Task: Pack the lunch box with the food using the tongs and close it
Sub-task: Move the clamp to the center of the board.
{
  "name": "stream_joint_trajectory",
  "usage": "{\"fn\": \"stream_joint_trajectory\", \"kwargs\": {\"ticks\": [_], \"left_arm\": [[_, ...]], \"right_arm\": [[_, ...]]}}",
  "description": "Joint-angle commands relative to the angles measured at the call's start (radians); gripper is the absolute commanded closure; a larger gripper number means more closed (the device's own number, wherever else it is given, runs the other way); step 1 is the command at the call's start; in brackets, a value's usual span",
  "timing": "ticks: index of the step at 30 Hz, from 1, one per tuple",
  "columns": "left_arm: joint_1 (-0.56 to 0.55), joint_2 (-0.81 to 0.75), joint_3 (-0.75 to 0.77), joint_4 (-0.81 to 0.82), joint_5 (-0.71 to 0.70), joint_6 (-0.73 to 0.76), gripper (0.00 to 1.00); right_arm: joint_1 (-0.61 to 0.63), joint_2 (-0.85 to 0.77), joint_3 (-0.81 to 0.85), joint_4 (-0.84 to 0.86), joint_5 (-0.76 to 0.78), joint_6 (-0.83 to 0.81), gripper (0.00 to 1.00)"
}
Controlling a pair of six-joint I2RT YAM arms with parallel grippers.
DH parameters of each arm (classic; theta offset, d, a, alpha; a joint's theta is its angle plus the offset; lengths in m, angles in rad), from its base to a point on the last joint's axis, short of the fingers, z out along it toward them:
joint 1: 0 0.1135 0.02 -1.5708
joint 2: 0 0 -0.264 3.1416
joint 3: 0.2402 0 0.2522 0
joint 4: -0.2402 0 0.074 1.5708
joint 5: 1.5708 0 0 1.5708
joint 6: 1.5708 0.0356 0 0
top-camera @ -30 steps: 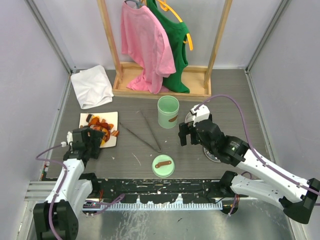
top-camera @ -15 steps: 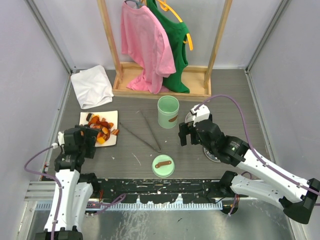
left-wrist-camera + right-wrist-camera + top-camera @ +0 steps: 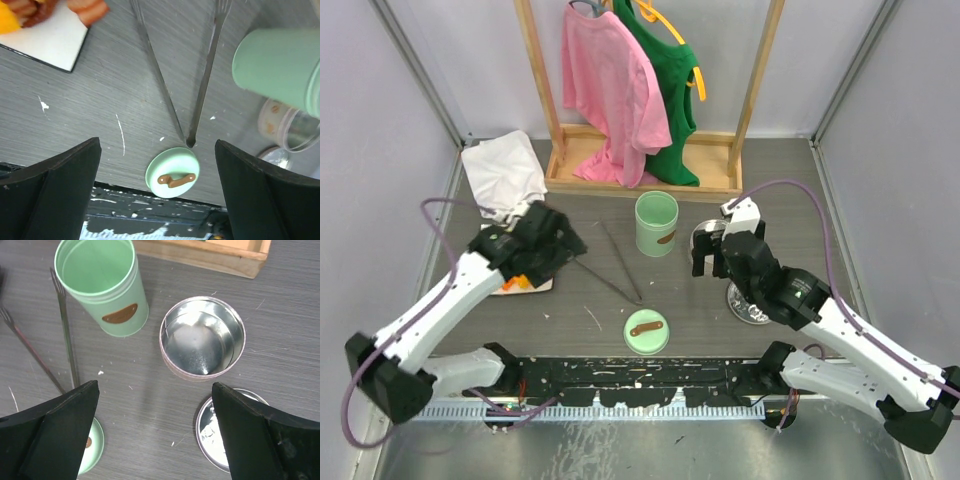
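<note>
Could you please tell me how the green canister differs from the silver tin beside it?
The green canister is tall and narrow; the silver tin is low and wide. The canister is mint green with a brown badge; the tin is bare shiny metal. Both stand upright, open and empty.

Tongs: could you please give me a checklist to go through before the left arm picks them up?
1. Left gripper open: ok, jaws stand wide.
2. Tongs free: ok, flat on the table, nothing on them.
3. Gripper over the tongs: ok, their joined end lies between the fingers in the left wrist view.
4. Right gripper out of the way: ok, open, by the metal tin.
5. Green container ready: ok, upright, its lid lying apart on the table.
6. Food reachable: cannot tell, the left arm hides most of the plate in the top view.
</note>
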Motion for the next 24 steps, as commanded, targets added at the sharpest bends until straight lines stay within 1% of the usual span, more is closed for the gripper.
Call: {"fn": "stream_joint_trajectory", "kwargs": {"ticks": [1, 2, 4, 7, 10, 12, 14, 18, 22, 24], "left_arm": [[-0.266, 0.158, 0.097, -0.13, -0.273, -0.238, 0.02], [-0.311, 0.208, 0.11, -0.123, -0.291, -0.286, 0.02], [-0.342, 0.298, 0.141, -0.087, -0.25, -0.323, 0.02], [-0.347, 0.437, 0.227, -0.107, -0.173, -0.328, 0.02], [-0.355, 0.555, 0.324, -0.163, -0.146, -0.341, 0.02], [-0.354, 0.613, 0.365, -0.186, -0.118, -0.378, 0.02], [-0.349, 0.676, 0.411, -0.182, -0.081, -0.36, 0.02], [-0.348, 0.775, 0.475, -0.172, -0.049, -0.341, 0.02], [-0.343, 0.82, 0.48, -0.159, -0.052, -0.339, 0.02], [-0.333, 0.829, 0.457, -0.125, -0.036, -0.333, 0.02]], "right_arm": [[-0.048, -0.014, 0.076, -0.01, -0.007, 0.063, 0.0], [-0.053, -0.019, 0.075, -0.01, -0.005, 0.07, 0.0], [-0.062, -0.028, 0.08, -0.021, 0.008, 0.077, 0.0], [-0.073, -0.037, 0.083, -0.043, 0.04, 0.067, 0.0], [-0.085, -0.041, 0.082, -0.06, 0.053, 0.034, 0.0], [-0.088, -0.044, 0.075, -0.065, 0.054, 0.015, 0.0], [-0.09, -0.05, 0.067, -0.066, 0.056, 0.005, 0.0], [-0.095, -0.061, 0.063, -0.07, 0.057, 0.0, 0.0], [-0.097, -0.08, 0.067, -0.082, 0.063, -0.001, 0.0], [-0.097, -0.087, 0.066, -0.083, 0.066, -0.005, 0.0]]}}
